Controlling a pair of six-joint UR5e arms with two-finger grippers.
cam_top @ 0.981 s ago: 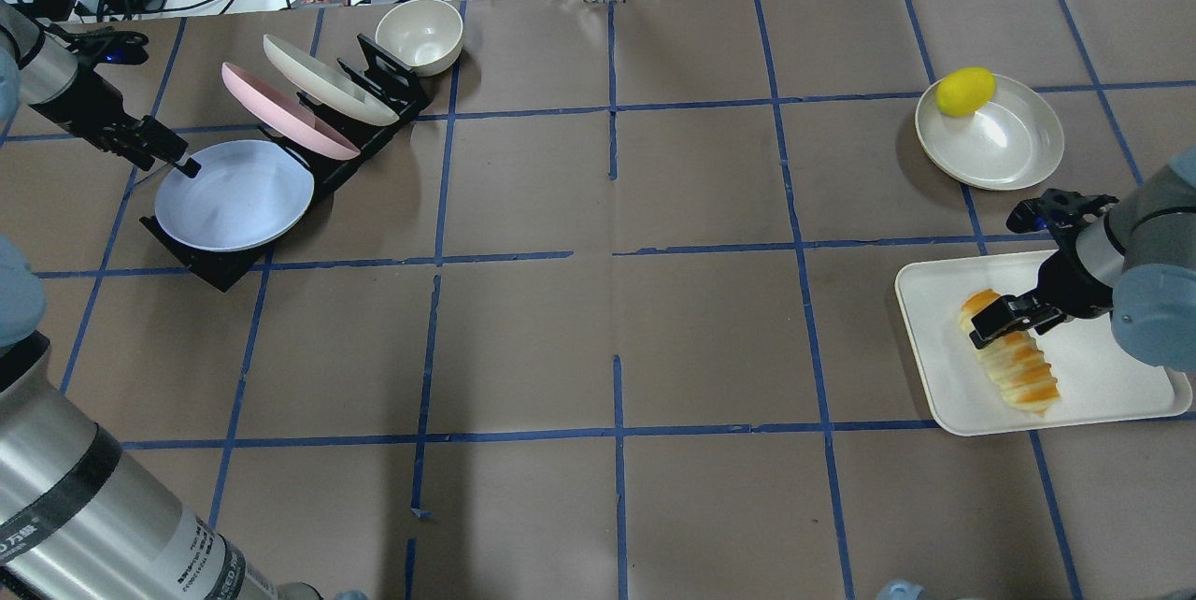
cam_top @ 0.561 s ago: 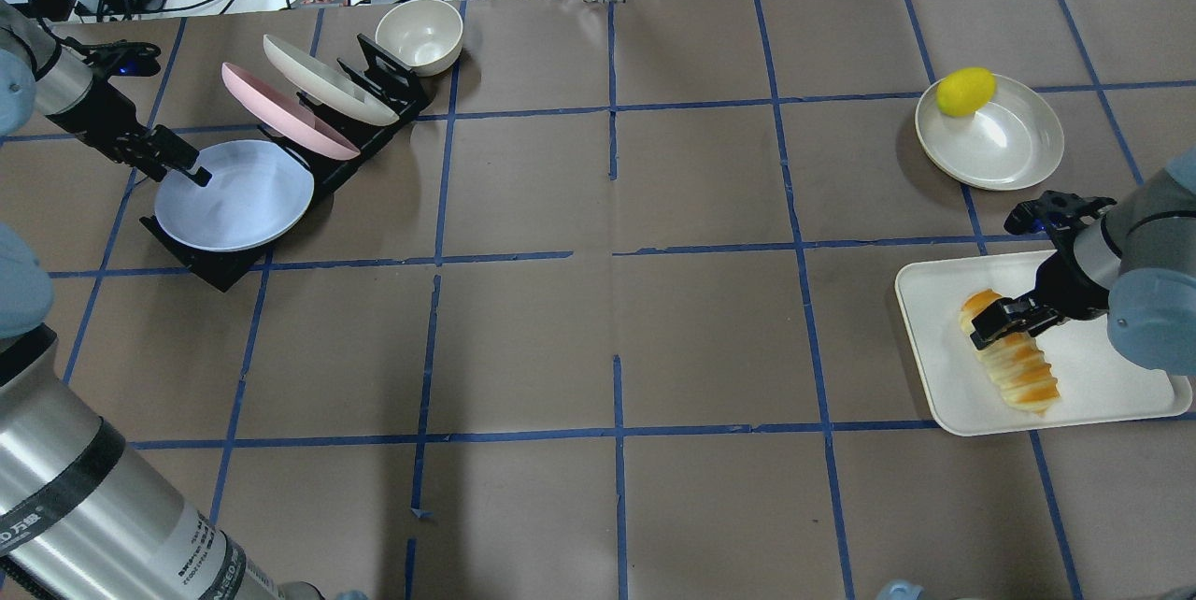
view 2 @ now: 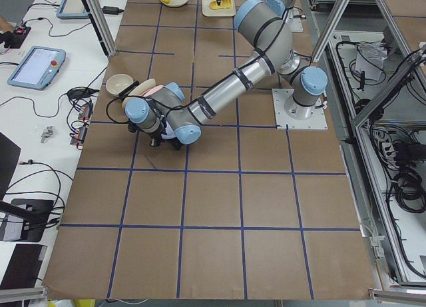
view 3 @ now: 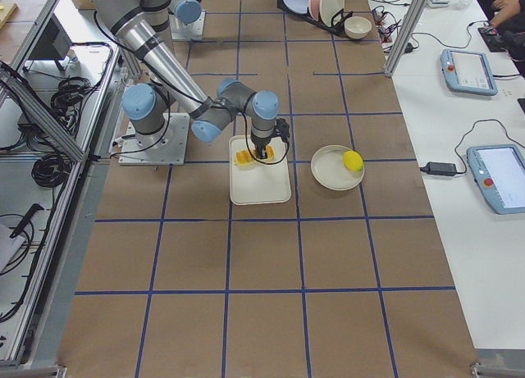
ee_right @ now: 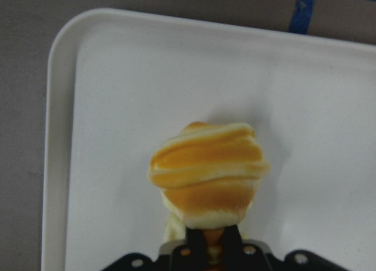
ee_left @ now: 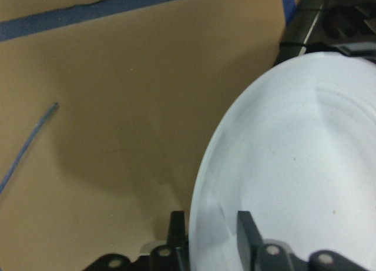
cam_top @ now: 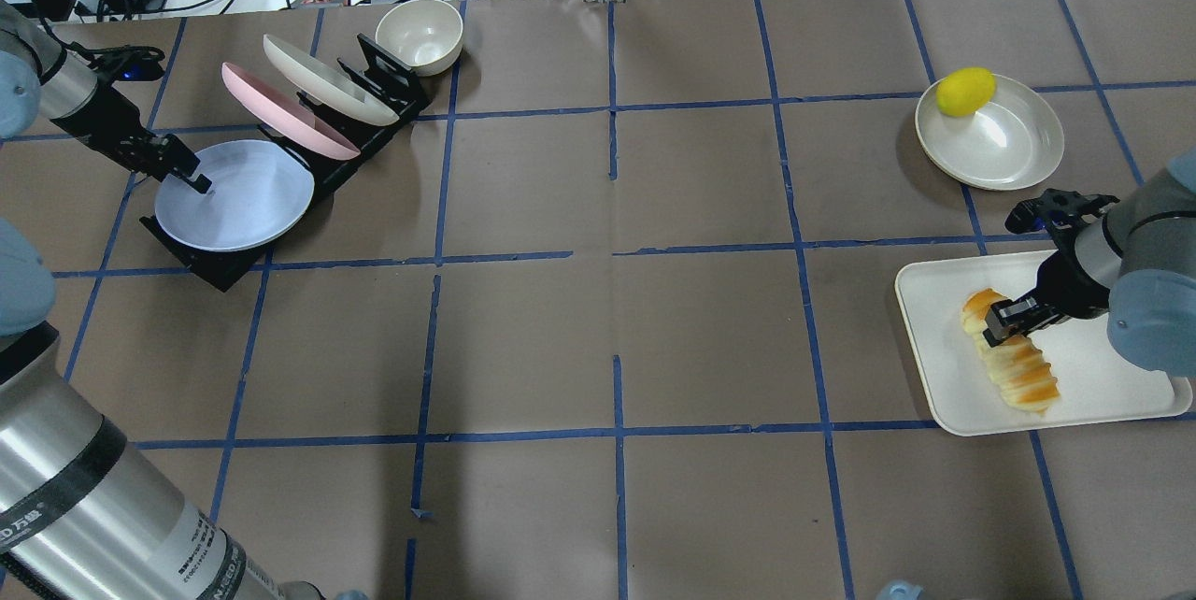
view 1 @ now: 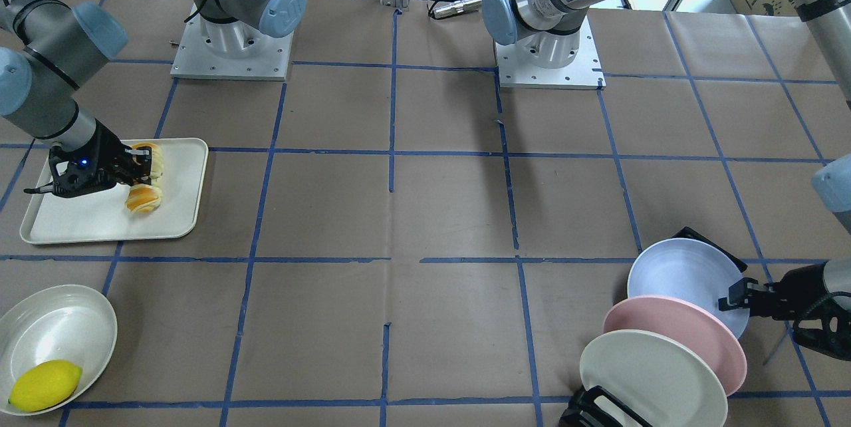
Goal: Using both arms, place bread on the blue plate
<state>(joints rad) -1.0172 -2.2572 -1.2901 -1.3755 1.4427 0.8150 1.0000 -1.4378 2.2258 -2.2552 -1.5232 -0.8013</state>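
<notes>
The blue plate (cam_top: pixel 238 198) leans in the front slot of a black rack at the far left; it also shows in the front-facing view (view 1: pixel 678 277). My left gripper (cam_top: pixel 194 181) is closing on the plate's left rim, one finger on each side in the left wrist view (ee_left: pixel 211 236). The striped bread (cam_top: pixel 1018 371) lies on a white tray (cam_top: pixel 1103 385) at the right. My right gripper (cam_top: pixel 1007 320) is shut on the bread's far part; in the right wrist view the bread (ee_right: pixel 208 174) sticks out past the fingers.
The rack (cam_top: pixel 374 77) also holds a pink plate (cam_top: pixel 280 109) and a cream plate (cam_top: pixel 327 81). A cream bowl (cam_top: pixel 419 35) stands behind it. A lemon (cam_top: pixel 965 91) sits on a cream dish (cam_top: pixel 1004 147) beyond the tray.
My right gripper's fingers have closed in on the bread. My left gripper has slid a little further onto the blue plate's rim.
</notes>
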